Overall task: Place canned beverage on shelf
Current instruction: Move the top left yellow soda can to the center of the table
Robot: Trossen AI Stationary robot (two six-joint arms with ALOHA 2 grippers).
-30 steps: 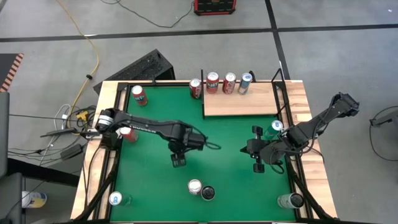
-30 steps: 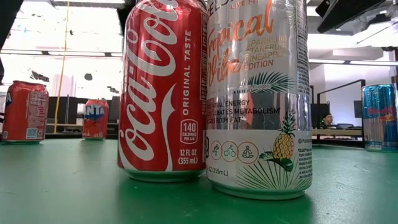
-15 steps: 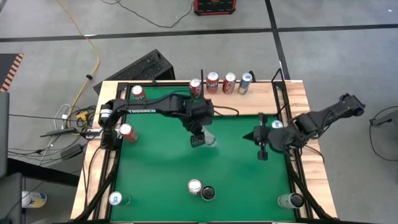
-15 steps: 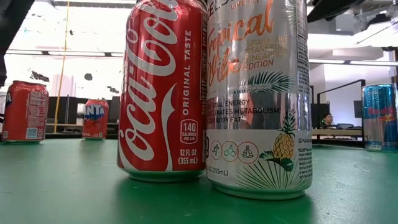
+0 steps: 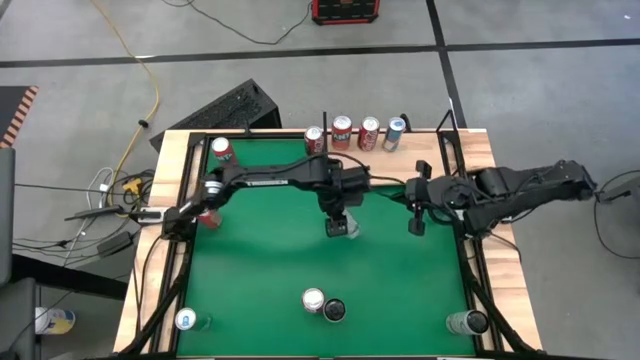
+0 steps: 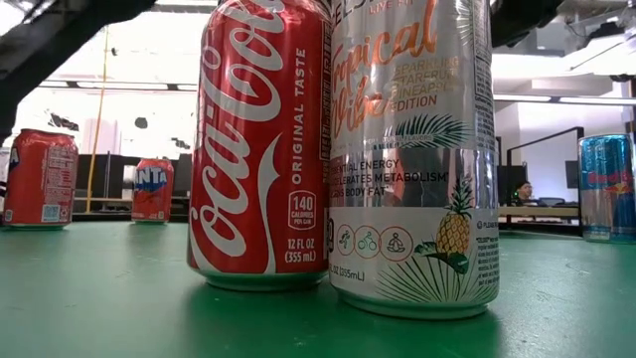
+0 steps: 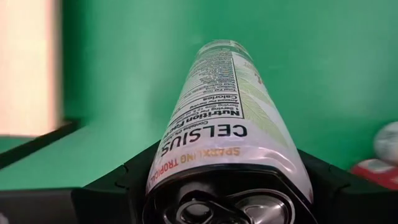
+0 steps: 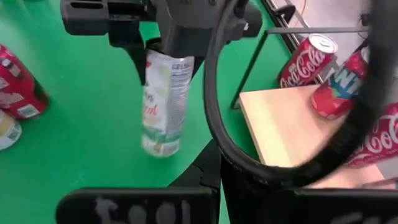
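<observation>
I have the green table (image 5: 250, 260) filling most of the high view, and at its far right corner sits the shelf (image 5: 400, 165), a pale wood board with thin black posts, mostly in view behind both arms. My left arm (image 5: 270, 178) stretches from the left edge across the far part of the table, and my right arm (image 5: 520, 190) reaches in from the right side toward it. The left gripper (image 5: 338, 222) is clamped on the Celsius can (image 8: 163, 102), a tall pale can held clear of the green surface, just in front of the shelf's near edge. The right gripper (image 5: 417, 218) hangs close to it with its fingers together, holding nothing. Along the far edge by the shelf stand four cans (image 5: 355, 133) in a row. Near the front a red Coca-Cola can (image 6: 263, 149) and a second Celsius can (image 6: 412, 159) stand touching side by side.
</observation>
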